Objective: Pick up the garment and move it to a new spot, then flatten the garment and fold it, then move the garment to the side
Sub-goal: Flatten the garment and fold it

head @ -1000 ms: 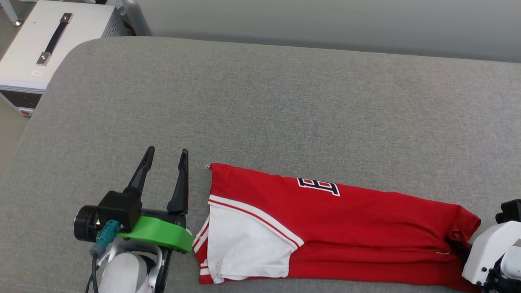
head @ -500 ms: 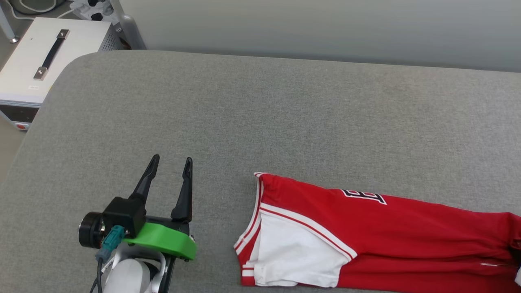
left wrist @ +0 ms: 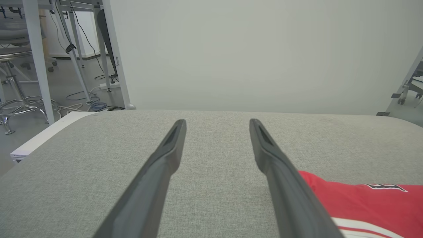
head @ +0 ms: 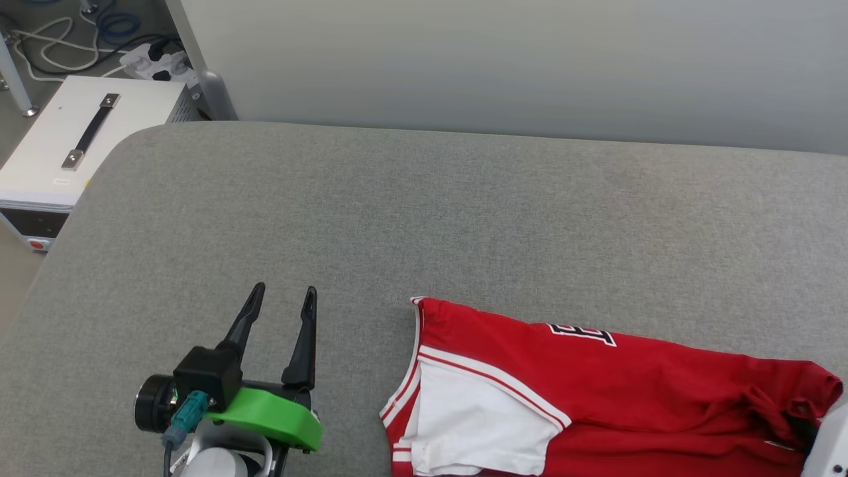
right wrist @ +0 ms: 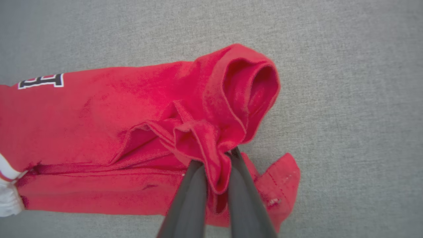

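The garment [head: 596, 397] is a red jersey lying lengthwise folded on the grey padded surface [head: 430, 218], at the lower right of the head view. Its white sleeve [head: 477, 424] faces up at the left end, and part of a black letter shows. My right gripper [right wrist: 216, 155] is shut on a bunched red fold at the garment's [right wrist: 99, 115] right end. Its pale wrist [head: 828, 447] sits at the corner. My left gripper [head: 283, 295] is held open above the surface, well left of the garment. Nothing lies between its fingers [left wrist: 165, 158]. The red edge [left wrist: 363, 201] is beside its right finger.
A white box with a black handle [head: 86, 139] stands off the surface's far left corner, with a power strip and cables [head: 149, 63] behind it. A pale wall [head: 503, 66] runs along the far edge. Desk legs and a stool [left wrist: 19, 99] stand on the floor.
The garment has slid right, away from my left gripper, with my right gripper holding its end. The head camera has tilted up, showing more wall and floor. My left gripper stays open.
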{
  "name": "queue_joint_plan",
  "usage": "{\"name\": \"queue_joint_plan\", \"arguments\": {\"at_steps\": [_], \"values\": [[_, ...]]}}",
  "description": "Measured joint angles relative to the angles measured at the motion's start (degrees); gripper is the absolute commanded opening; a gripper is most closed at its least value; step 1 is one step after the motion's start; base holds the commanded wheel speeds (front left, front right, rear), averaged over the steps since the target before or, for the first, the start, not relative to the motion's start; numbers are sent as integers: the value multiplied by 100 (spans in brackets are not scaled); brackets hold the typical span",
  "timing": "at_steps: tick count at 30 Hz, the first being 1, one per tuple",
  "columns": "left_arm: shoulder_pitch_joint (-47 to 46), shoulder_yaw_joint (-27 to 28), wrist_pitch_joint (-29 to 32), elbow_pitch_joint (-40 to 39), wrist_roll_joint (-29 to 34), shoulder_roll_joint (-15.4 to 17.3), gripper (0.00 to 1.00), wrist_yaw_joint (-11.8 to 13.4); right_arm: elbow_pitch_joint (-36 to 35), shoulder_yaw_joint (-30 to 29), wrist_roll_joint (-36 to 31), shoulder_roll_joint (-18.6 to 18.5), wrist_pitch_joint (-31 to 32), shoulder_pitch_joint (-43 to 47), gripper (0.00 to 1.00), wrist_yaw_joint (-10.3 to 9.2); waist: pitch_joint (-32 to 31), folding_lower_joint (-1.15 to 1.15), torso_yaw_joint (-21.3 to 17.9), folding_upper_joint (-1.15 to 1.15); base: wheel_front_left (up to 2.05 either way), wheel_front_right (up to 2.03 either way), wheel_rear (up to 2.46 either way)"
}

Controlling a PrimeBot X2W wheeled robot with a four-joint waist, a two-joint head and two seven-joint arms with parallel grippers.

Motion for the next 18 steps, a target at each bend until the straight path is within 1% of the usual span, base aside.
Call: {"name": "queue_joint_plan", "arguments": {"at_steps": [2, 4, 9, 18], "values": [[12, 0, 0, 0, -4, -5, 100, 0, -292, 97, 79, 144, 145, 79, 0, 0, -41, 0, 4, 0, 0, 0, 0], [14, -4, 0, -1, -4, -16, 100, 0, -610, 218, 199, 369, 336, 155, 0, 0, -63, 0, 24, 0, 0, 0, 0], [30, -8, 0, 2, -27, -35, 100, 0, -1227, 531, 288, 786, 690, 269, 0, -1, -87, 0, 109, 0, 0, 0, 0], [32, 24, 0, 8, -42, -63, 100, 0, -1911, 1127, 359, 1602, 1067, 237, 0, 0, -93, 0, 348, 0, 0, 0, 0]]}}
